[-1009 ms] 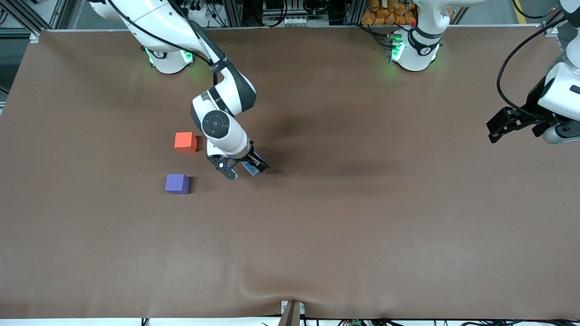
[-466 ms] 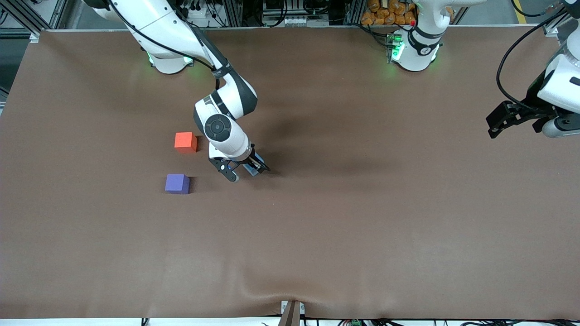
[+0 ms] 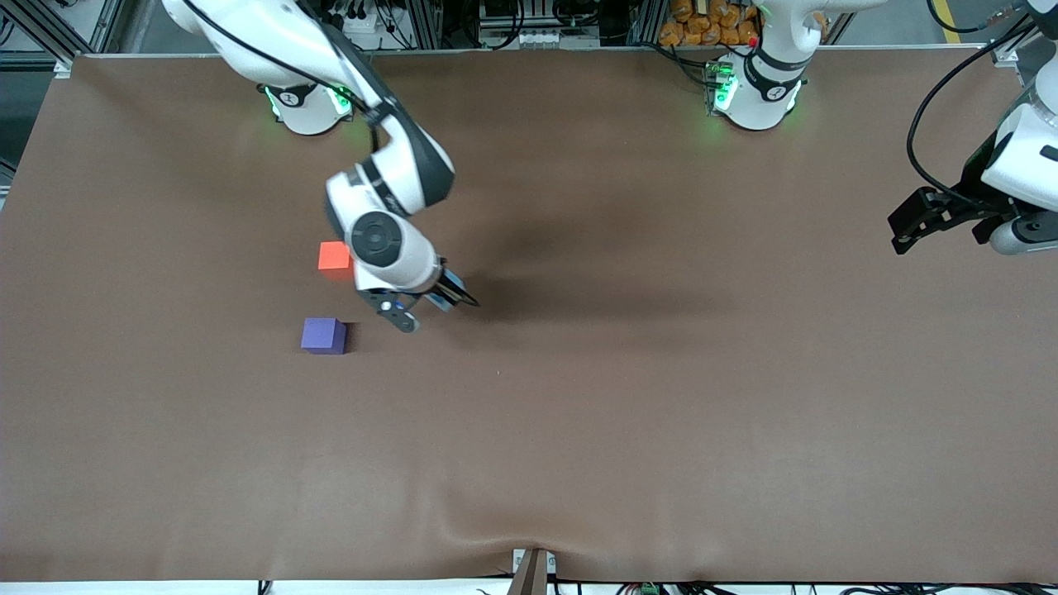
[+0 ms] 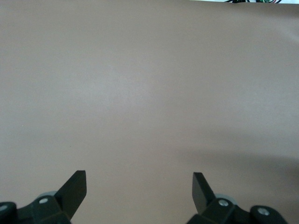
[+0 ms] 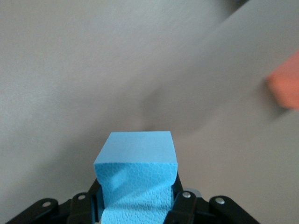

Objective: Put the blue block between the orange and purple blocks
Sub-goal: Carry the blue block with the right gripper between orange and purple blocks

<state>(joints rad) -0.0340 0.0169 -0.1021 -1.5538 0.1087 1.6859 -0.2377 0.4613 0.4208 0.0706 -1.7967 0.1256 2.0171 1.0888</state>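
My right gripper (image 3: 446, 300) is shut on the light blue block (image 5: 136, 175), which fills the gap between its fingers in the right wrist view and shows only as a sliver in the front view (image 3: 441, 302). It is lifted over the table beside the orange block (image 3: 333, 256), which the arm partly hides and which shows at the edge of the right wrist view (image 5: 286, 87). The purple block (image 3: 323, 335) sits on the table nearer the front camera than the orange one. My left gripper (image 3: 905, 233) is open and empty, waiting at the left arm's end of the table (image 4: 139, 186).
The brown table cover (image 3: 628, 397) spreads wide around the blocks, with a wrinkle at its front edge near a small bracket (image 3: 531, 570). A gap of about one block's width lies between the orange and purple blocks.
My right gripper has lifted and carried the blue block toward the orange and purple blocks, and the arm now covers part of the orange block. The left arm has barely shifted.
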